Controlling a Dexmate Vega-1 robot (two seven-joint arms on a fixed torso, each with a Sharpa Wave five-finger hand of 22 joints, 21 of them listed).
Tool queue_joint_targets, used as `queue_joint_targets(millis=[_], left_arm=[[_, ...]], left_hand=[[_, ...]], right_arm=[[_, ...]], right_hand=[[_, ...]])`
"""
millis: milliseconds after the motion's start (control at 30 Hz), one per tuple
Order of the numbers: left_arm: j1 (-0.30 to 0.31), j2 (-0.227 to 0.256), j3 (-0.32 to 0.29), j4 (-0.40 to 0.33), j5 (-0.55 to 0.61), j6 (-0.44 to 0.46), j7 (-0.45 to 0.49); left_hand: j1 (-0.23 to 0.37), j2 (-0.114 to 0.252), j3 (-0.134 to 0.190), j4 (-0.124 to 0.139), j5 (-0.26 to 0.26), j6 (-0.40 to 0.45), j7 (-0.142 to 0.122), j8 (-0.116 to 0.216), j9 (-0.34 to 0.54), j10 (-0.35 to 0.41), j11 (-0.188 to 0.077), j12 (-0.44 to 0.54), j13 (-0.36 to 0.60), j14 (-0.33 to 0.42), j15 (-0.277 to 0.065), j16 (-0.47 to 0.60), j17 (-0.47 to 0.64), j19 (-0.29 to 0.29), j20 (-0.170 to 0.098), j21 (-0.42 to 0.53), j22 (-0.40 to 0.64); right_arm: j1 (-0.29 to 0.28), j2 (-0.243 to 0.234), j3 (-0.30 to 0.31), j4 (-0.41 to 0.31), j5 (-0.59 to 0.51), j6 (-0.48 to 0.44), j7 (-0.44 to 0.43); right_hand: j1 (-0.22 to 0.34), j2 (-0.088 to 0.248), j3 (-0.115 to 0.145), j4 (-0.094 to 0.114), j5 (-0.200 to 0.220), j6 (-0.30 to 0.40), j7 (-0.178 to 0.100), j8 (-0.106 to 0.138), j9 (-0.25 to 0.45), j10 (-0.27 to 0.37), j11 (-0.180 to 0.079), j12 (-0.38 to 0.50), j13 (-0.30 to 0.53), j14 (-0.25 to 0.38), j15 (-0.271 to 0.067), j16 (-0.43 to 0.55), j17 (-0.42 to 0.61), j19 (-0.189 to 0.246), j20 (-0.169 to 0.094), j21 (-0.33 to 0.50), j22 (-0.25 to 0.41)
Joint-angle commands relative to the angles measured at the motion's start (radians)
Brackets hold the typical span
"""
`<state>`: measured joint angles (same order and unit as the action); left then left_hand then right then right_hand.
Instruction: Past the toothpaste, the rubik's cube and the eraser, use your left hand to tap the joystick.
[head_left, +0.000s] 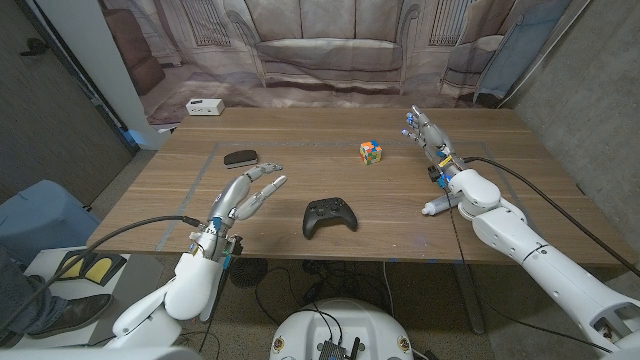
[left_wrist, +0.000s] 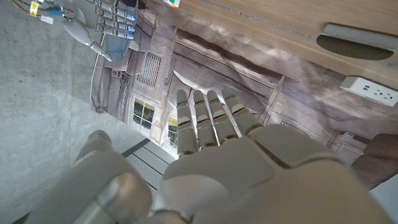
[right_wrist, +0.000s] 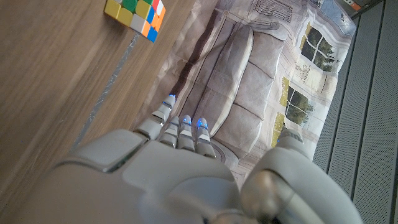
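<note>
A white power strip (head_left: 204, 106) lay at the far left corner of the wooden desk (head_left: 330, 235), beyond everything else. Nearer, on the left side, sat a dark oval eraser (head_left: 240, 158), flat on the wood. The left hand (head_left: 240, 200) reached in from the near left corner with its fingers (head_left: 268, 186) spread apart and stretched forward, holding nothing; the fingertips lay just short of the eraser and to its right. The left wrist view showed those fingers (left_wrist: 205, 118) straight and side by side, with the eraser (left_wrist: 354, 46) and power strip (left_wrist: 370, 90) beyond them.

The joystick (head_left: 329, 215), a black game controller, rested near the desk's front edge at the middle, to the right of the left hand and apart from it, untouched. Farther back and a little right stood the rubik's cube (head_left: 371, 152), alone on the wood.

On the right side the right hand (head_left: 432, 140) stood with its fingers extended and loose, gripping nothing, blue lights at the tips; the right wrist view showed the rubik's cube (right_wrist: 135, 15) ahead of it. A white toothpaste (head_left: 436, 207) tube lay beside the right wrist, partly hidden by the arm.
</note>
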<state>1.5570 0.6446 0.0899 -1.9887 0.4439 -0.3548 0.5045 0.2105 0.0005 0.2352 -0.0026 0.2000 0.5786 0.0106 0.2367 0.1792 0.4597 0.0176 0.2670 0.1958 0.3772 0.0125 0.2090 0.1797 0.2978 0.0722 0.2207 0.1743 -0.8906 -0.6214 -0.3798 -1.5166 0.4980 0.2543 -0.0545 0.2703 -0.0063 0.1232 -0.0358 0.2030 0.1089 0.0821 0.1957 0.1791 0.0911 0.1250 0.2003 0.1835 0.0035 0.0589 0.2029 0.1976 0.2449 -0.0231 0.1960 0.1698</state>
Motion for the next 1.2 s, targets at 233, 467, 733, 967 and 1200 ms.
queue_joint_targets(millis=[233,467,733,967,1200], left_arm=[[0.053,0.056,0.019,-0.152,0.246,0.286,0.055],[0.053,0.067,0.041,-0.173,0.328,0.370,0.110],[0.056,0.100,0.060,-0.235,0.381,0.513,0.037],[0.031,0.132,0.088,-0.266,0.423,0.602,-0.018],[-0.016,0.169,0.141,-0.326,0.490,0.744,-0.185]], left_hand=[[0.000,0.068,0.034,0.004,-0.013,0.106,-0.018,0.018,0.003,-0.004,-0.012,-0.012,0.004,-0.014,-0.006,-0.016,0.000,-0.009,0.004,-0.014,0.005],[-0.010,0.078,0.038,0.007,-0.018,0.207,-0.022,0.034,0.002,0.009,-0.017,-0.015,0.004,-0.011,-0.017,-0.017,0.000,-0.013,-0.013,-0.018,0.005],[-0.032,0.068,0.029,0.011,-0.018,0.330,0.006,0.052,0.001,0.011,-0.003,-0.023,0.004,-0.015,-0.018,-0.021,0.000,-0.025,-0.028,-0.025,0.004],[-0.042,0.063,0.025,0.013,-0.017,0.351,0.007,0.048,0.001,-0.005,-0.003,-0.033,0.004,-0.038,-0.021,-0.028,0.000,-0.047,-0.029,-0.032,0.004],[-0.049,0.057,0.021,0.012,-0.016,0.357,0.008,0.036,0.001,-0.037,-0.008,-0.048,0.004,-0.069,-0.014,-0.034,0.000,-0.074,-0.025,-0.037,0.004]], right_arm=[[-0.051,-0.028,0.026,-0.040,0.017,-0.001,-0.010],[-0.059,-0.029,0.030,-0.045,0.020,0.001,-0.012],[-0.060,-0.024,0.030,-0.038,0.026,0.005,-0.009],[-0.074,-0.028,0.037,-0.043,0.024,0.011,-0.018],[-0.093,-0.030,0.047,-0.048,0.029,0.020,-0.027]], right_hand=[[0.005,0.004,-0.001,-0.006,-0.003,0.008,-0.002,-0.001,0.005,0.003,0.003,-0.004,0.004,0.003,0.013,0.000,0.005,0.001,0.006,-0.001,0.002],[0.003,0.003,-0.002,-0.006,-0.004,0.009,-0.003,-0.001,0.005,0.002,0.003,-0.004,0.004,0.003,0.013,0.000,0.005,0.000,0.007,-0.002,0.002],[0.002,0.002,-0.003,-0.006,-0.005,0.010,-0.002,-0.001,0.005,0.002,0.003,-0.005,0.004,0.003,0.012,0.000,0.005,-0.002,0.008,-0.003,0.002],[0.001,0.002,-0.004,-0.007,-0.005,0.010,-0.004,-0.001,0.005,0.003,0.003,-0.004,0.004,0.002,0.013,-0.001,0.006,-0.002,0.009,-0.003,0.002],[0.000,0.003,-0.004,-0.007,-0.005,0.012,-0.003,-0.001,0.005,0.003,0.004,-0.004,0.004,0.002,0.013,-0.001,0.006,-0.003,0.009,-0.003,0.002]])
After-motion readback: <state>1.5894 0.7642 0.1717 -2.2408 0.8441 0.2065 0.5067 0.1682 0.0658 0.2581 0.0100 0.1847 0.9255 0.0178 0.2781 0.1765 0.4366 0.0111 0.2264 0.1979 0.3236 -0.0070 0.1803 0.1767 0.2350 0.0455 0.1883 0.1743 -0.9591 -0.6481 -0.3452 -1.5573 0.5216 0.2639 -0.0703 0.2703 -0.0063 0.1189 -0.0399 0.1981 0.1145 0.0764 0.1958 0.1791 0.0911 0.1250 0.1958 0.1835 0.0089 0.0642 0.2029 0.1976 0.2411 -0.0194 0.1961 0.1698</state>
